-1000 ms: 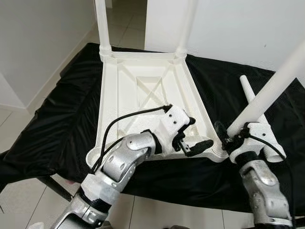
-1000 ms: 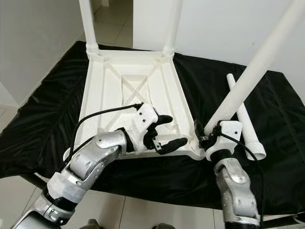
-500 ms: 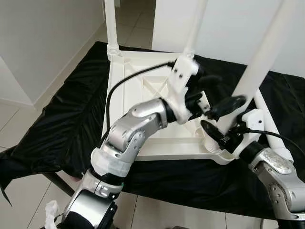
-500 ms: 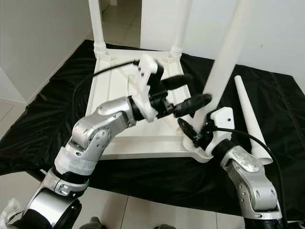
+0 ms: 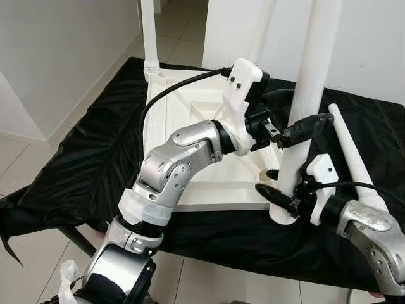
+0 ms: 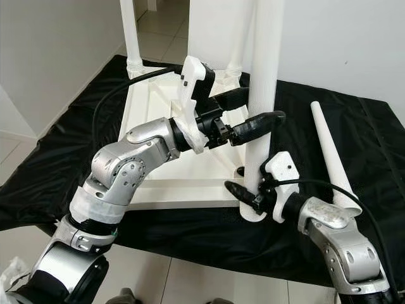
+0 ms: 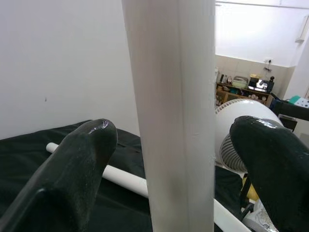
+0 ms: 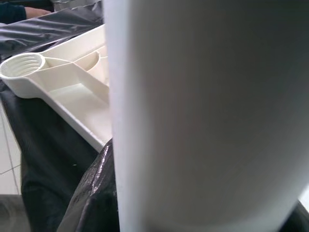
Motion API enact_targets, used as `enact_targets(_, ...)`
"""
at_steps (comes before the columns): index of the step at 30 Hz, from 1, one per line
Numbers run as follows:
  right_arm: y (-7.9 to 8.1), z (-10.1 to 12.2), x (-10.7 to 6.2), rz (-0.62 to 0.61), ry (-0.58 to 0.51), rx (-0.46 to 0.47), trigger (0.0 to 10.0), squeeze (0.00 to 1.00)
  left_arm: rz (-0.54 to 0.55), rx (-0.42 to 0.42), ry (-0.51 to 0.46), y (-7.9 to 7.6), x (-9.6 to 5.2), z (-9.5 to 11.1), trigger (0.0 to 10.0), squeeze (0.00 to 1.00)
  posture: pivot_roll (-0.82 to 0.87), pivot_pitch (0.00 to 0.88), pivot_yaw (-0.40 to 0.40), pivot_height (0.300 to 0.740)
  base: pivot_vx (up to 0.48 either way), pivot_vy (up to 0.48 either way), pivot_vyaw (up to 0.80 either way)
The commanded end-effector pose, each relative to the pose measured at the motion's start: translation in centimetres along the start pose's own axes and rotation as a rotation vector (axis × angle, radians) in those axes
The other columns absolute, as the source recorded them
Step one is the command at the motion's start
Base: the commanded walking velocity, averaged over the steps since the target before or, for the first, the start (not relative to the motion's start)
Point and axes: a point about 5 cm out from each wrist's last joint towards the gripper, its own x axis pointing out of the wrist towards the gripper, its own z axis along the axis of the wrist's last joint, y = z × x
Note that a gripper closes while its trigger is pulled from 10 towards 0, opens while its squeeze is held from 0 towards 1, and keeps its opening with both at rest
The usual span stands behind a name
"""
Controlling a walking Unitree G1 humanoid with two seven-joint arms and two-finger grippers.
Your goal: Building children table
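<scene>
The white tabletop lies upside down on a black cloth. Two legs stand screwed into its far corners. A third white leg stands upright at the near right corner. My right gripper is shut on this leg's base, just above the corner socket. My left gripper is open and straddles the same leg higher up, with a gap beside each finger. In the right wrist view the leg is very close, and an empty threaded socket shows at another corner.
A loose white leg lies on the black cloth to the right of the tabletop. The cloth's front edge drops to tiled floor. White walls stand to the left and behind. A white fan stands beyond the table.
The leg in my right gripper has swung from a rightward tilt to upright on the near right corner. My left gripper rose from the tabletop's near edge and now straddles the leg.
</scene>
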Motion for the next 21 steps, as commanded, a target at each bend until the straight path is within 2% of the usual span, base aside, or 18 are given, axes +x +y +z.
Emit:
enact_targets(1, 0.4, 0.2, -0.2, 0.040, 0.013, -0.010, 10.0, 0.00, -0.125, 0.005, 0.022, -0.8, 0.2, -0.1, 3.0, 0.00, 0.01, 0.000, -0.036, 0.740, 0.000, 0.000, 0.00)
enact_targets(4, 0.4, 0.1, -0.2, 0.042, 0.020, -0.011, 10.0, 0.00, -0.137, 0.008, 0.026, -0.9, 0.1, -0.2, 3.0, 0.00, 0.01, 0.000, -0.036, 0.740, 0.000, 0.000, 0.00)
enact_targets(5, 0.4, 0.1, -0.3, 0.044, 0.024, -0.012, 10.0, 0.00, -0.144, 0.008, 0.027, -1.0, 0.0, -0.2, 0.0, 0.00, 0.01, 0.000, -0.036, 0.740, 0.000, 0.000, 0.00)
enact_targets(9, 0.4, 0.1, -0.4, 0.050, 0.031, -0.013, 10.0, 0.00, -0.150, 0.007, 0.033, -1.1, 0.0, -0.3, 0.0, 0.00, 0.01, 0.000, -0.036, 0.740, 0.000, 0.000, 0.00)
enact_targets(13, 0.1, -0.1, -0.7, 0.047, 0.053, -0.014, 10.0, 0.00, -0.209, -0.003, 0.036, -1.8, -0.3, -0.3, 0.0, 0.00, 0.01, 0.000, -0.035, 0.740, 0.000, 0.000, 0.00)
enact_targets(19, -0.1, -0.2, -0.8, 0.030, 0.058, -0.011, 10.0, 0.00, -0.210, -0.009, 0.029, -1.8, -0.3, -0.1, 0.0, 0.00, 0.01, 0.000, -0.037, 0.740, 0.000, 0.000, 0.00)
enact_targets(21, -0.5, -0.1, -0.6, -0.012, 0.044, 0.000, 10.0, 0.00, -0.190, 0.007, 0.032, -1.6, -0.1, -0.1, 0.0, 0.00, 0.01, 0.000, -0.039, 0.740, 0.000, 0.000, 0.00)
